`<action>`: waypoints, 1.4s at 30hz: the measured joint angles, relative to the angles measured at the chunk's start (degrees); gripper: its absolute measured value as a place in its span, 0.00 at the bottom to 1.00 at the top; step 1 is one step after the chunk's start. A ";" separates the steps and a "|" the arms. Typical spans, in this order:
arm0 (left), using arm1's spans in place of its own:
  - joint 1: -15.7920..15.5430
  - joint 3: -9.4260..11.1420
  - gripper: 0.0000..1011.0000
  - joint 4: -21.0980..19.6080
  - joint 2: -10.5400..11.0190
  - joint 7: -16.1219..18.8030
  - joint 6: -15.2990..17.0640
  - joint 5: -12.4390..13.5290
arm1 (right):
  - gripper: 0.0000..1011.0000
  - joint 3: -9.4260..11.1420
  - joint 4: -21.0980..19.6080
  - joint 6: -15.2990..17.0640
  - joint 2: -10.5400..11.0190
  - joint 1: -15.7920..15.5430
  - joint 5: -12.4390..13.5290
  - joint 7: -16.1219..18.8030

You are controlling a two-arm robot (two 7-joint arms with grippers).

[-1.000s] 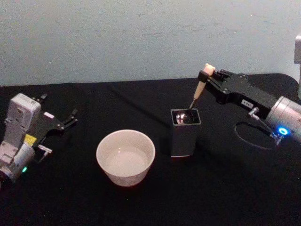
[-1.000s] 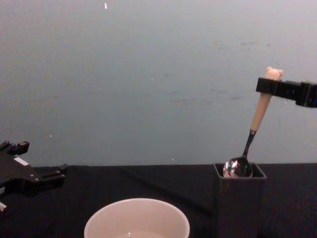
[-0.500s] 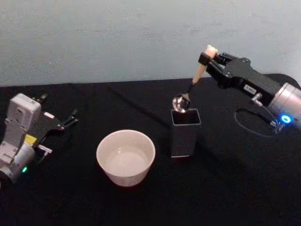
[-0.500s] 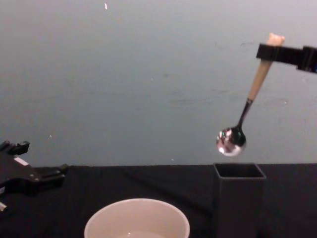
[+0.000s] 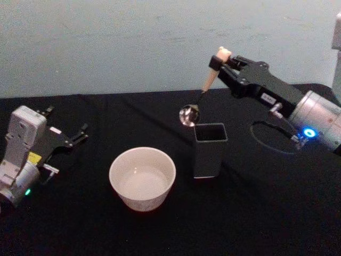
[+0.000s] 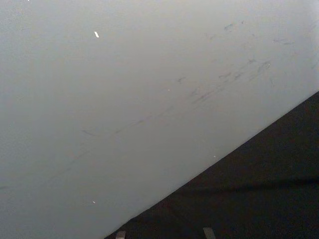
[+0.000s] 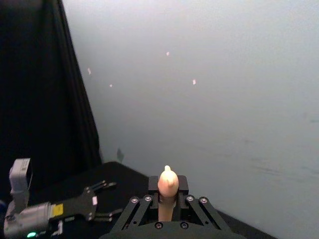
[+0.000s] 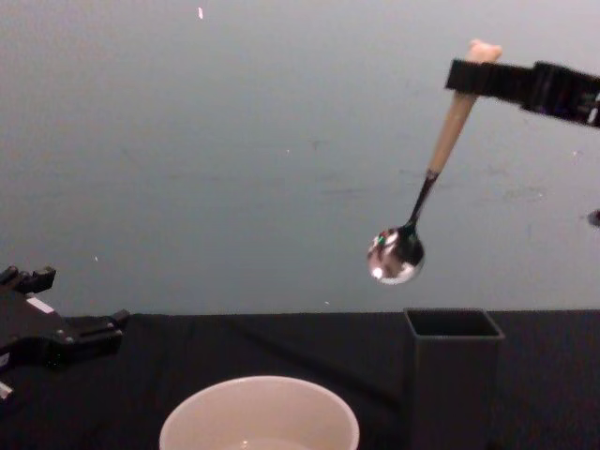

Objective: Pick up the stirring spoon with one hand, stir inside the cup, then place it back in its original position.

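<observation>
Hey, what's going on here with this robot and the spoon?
The right gripper is shut on the spoon near its top and holds it in the air, its bowl higher than the holder, a little toward the cup. The cup stands on the table left of the holder. The left gripper lies open and idle at far left.

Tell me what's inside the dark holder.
The holder shows nothing at its mouth; deeper is dark. The stirring spoon hangs clear in the right gripper. The left gripper rests aside.
</observation>
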 joint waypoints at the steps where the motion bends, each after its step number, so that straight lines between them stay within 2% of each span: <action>1: 0.00 0.00 0.99 0.00 0.00 0.00 0.00 0.00 | 0.21 -0.33 0.00 0.02 0.00 0.06 -0.18 0.00; 13: 0.00 0.00 0.99 0.00 0.00 0.00 0.00 0.00 | 0.21 -5.17 0.19 0.15 0.34 0.34 -2.58 2.28; 34: 0.00 0.00 0.99 0.00 0.00 0.00 0.00 0.00 | 0.21 -9.78 0.75 -0.97 0.92 -0.02 -6.14 5.88; 42: 0.00 0.00 0.99 0.00 0.00 0.00 0.00 0.00 | 0.21 -11.58 3.21 -2.40 -0.16 0.82 -8.76 7.27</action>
